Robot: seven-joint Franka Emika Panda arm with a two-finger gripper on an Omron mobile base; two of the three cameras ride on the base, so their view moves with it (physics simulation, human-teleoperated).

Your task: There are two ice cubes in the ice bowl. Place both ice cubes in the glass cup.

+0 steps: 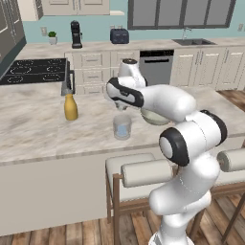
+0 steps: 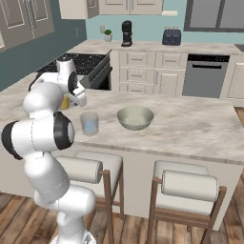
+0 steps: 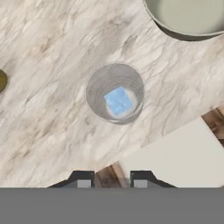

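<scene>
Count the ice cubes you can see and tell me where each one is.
1: a pale-blue ice cube lies inside the glass cup. A second may be stacked beneath it or hidden in the ice bowl.

From behind on the left, my own forearm covers most of the ice bowl [image 1: 154,117], and in my hand view the bowl is cut off by the top edge. The pale-blue patch in the glass cup [image 3: 115,92] could be one ice cube or two stacked; I cannot tell. My fingertips [image 3: 83,179] barely clear the bottom, so their gap is uncertain, and the yellow bottle [image 3: 2,81] is clipped at the left.
</scene>
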